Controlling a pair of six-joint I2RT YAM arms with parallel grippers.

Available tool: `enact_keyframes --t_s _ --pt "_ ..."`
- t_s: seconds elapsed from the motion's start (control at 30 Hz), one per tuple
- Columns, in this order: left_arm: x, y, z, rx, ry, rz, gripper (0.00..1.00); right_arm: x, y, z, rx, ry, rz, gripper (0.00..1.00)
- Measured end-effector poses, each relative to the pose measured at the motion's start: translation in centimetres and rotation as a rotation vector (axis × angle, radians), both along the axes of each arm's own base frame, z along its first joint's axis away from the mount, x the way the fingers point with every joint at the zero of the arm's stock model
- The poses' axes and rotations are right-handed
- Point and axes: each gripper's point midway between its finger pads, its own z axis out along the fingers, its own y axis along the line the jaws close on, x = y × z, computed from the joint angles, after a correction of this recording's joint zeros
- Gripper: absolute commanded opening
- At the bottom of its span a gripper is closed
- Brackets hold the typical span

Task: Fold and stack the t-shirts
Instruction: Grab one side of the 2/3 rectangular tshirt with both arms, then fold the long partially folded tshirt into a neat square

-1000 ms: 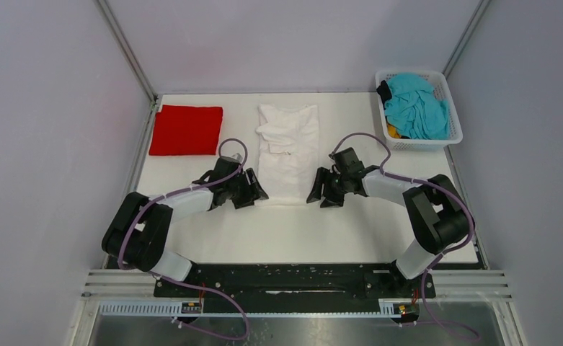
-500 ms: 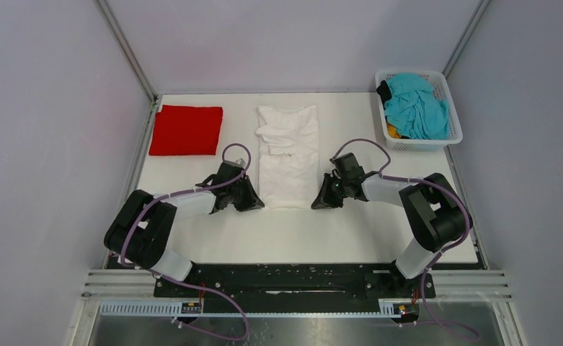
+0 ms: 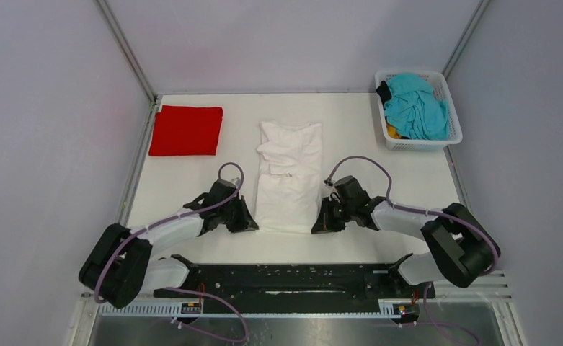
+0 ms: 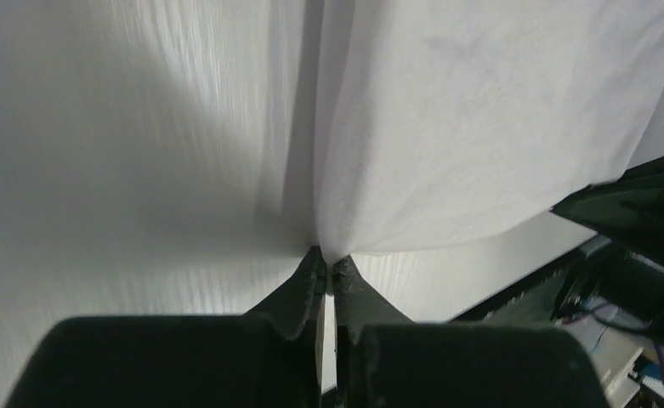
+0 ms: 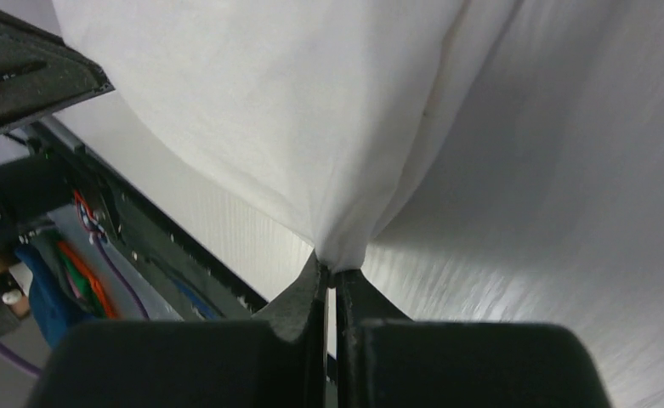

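The left jaws are clenched on the near left corner of the white shirt [image 3: 287, 184], and the right jaws are clenched on its near right corner, so the shirt's near hem runs straight between the two pairs of jaws and the rest of it stretches away beyond them over the table [image 3: 379, 173]. The shirt lies as a long narrow strip, its sides folded in, with a rumpled sleeve lying across it about halfway up. In the left wrist view the black tips meet with only a thin pinch of white shirt [image 4: 447, 110] between them; the cloth fans up and out from that pinch, a crease rises straight ahead of the jaws, and the hem curves off to their right over a ribbed strip of table. In the right wrist view the tips close the same way on a puckered point of the white shirt [image 5: 294, 102], and the hem curves off to their left. The left arm [image 3: 170, 227] and right arm [image 3: 408, 216] both reach low across the table, their jaws facing each other across the shirt's width. Well beyond the left jaws and off to their left a red shirt [image 3: 185, 130] lies folded flat in a neat rectangle. Well beyond the right jaws and off to their right stands a white basket [image 3: 453, 138] at the table's far corner, holding a heaped teal shirt [image 3: 417, 107] with a bit of orange cloth [image 3: 393, 132] and dark cloth [image 3: 384, 91] beside it
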Motion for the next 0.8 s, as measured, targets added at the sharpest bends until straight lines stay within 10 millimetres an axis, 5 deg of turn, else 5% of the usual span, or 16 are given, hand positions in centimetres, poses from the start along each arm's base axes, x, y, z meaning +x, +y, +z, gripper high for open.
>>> enact_keyframes --t_s 0.2,0.5,0.67,0.8 --pt "-4.9 0.8 1.7 -0.036 0.006 -0.049 0.00 -4.8 -0.2 1.4 0.034 0.009 0.101 0.00" --pt "-8.0 0.6 6.4 -0.191 -0.072 -0.069 0.00 -10.1 0.8 5.4 0.182 0.006 0.267 0.00" --pt "-8.1 0.7 6.9 -0.208 -0.083 -0.061 0.00 -10.4 0.9 7.1 0.220 -0.033 0.285 0.00" --pt "-6.6 1.0 8.0 -0.181 -0.145 -0.021 0.00 -8.6 1.4 8.4 0.197 -0.101 0.246 0.00"
